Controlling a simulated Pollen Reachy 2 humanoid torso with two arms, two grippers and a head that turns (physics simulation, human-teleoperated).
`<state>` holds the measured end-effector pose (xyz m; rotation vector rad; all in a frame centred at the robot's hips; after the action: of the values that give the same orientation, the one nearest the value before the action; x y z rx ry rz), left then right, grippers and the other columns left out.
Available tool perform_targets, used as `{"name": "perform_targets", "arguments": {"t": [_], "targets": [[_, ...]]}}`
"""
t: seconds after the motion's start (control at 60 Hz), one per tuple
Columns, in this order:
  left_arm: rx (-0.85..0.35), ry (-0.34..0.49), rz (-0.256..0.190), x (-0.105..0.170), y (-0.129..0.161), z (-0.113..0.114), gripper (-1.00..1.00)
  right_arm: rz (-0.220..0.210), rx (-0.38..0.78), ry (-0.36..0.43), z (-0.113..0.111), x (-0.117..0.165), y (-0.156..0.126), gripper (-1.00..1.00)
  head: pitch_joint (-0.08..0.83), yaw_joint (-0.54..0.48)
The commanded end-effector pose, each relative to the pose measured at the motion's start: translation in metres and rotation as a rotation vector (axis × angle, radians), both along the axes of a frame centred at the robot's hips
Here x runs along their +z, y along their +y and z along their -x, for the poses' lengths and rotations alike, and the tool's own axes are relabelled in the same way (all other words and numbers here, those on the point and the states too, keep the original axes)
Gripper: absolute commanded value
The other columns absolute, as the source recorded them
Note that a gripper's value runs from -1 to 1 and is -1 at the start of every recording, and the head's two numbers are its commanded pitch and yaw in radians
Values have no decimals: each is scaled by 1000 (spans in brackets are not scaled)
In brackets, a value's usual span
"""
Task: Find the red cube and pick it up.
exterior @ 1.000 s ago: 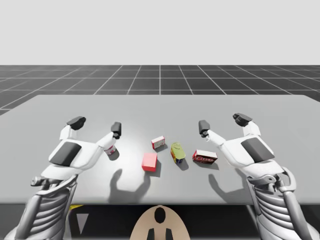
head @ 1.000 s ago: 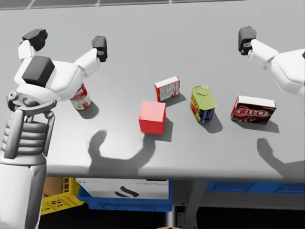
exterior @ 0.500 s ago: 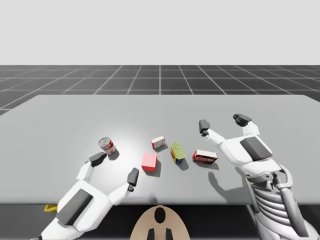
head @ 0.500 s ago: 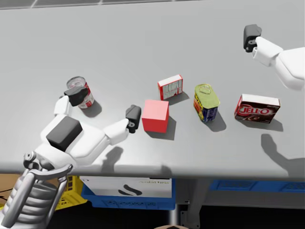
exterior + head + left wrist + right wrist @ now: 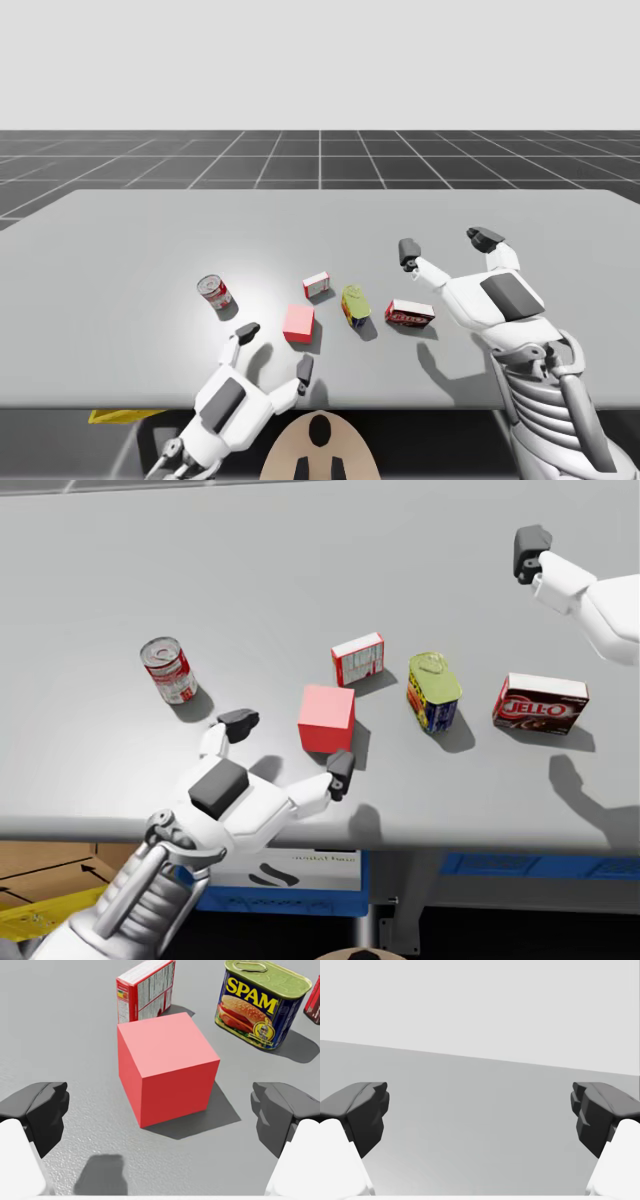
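Observation:
The red cube (image 5: 299, 322) (image 5: 326, 718) rests on the grey table (image 5: 140, 240) near its front middle. My left gripper (image 5: 276, 350) (image 5: 290, 745) comes in low from the front edge, open, and stops just short of the cube. In the left wrist view the cube (image 5: 167, 1067) sits straight ahead of my left gripper (image 5: 161, 1112), slightly beyond the fingertips and touching neither. My right gripper (image 5: 446, 245) (image 5: 480, 1110) hovers open at the right, above bare table, with nothing between its fingers.
A red-and-white can (image 5: 214, 292) (image 5: 168, 670) stands left of the cube. Behind the cube is a small red-and-white box (image 5: 317, 285) (image 5: 146, 987). To its right are a yellow-topped blue tin (image 5: 354, 305) (image 5: 260, 1002) and a dark red box (image 5: 410, 314) (image 5: 540, 704).
My left arm has swung from beside the can back to the table's front edge and then right, lining its open gripper up with the red cube. The right arm has barely moved.

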<state>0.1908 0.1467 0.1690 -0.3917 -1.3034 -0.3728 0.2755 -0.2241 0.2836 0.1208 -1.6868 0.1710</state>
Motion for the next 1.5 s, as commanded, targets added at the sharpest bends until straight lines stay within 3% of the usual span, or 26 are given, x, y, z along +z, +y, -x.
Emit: {"name": "perform_targets", "arguments": {"t": [0.017,0.417,0.633,0.667,0.683,0.7,0.733,0.933,1.217,1.3,1.5], "targets": [[30,46,73,-13,-30,-16,-1000,0,0,-2,0,0,0,-1000,773,95],[121,76,93,-14,-66,-47,-1000,-2,-4,-10,1,2,-2,-1000,776,91],[138,97,102,-16,-77,-51,-1000,-1,-11,-13,2,2,-3,-1000,772,88],[140,95,102,-16,-78,-50,-644,-1,-11,-13,2,2,-3,-1000,771,87],[136,97,107,-16,-78,-49,551,-1,-11,-13,1,2,-3,-1000,770,87],[130,99,107,-16,-79,-48,905,-2,-12,-13,1,2,-3,-1000,770,87],[122,96,109,-16,-79,-47,985,-2,-13,-13,1,2,-3,-1000,768,85],[101,81,110,-12,-79,-43,1000,-2,-15,-13,1,2,-3,-1000,741,86],[91,54,105,-3,-76,-38,1000,-4,-28,-21,-1,1,-4,-1000,533,89],[82,36,101,5,-74,-35,1000,-7,-36,-25,-1,1,-4,-1000,457,82],[54,-40,59,39,-67,-33,1000,-27,-29,-13,-1,1,-6,-1000,414,68]]}}
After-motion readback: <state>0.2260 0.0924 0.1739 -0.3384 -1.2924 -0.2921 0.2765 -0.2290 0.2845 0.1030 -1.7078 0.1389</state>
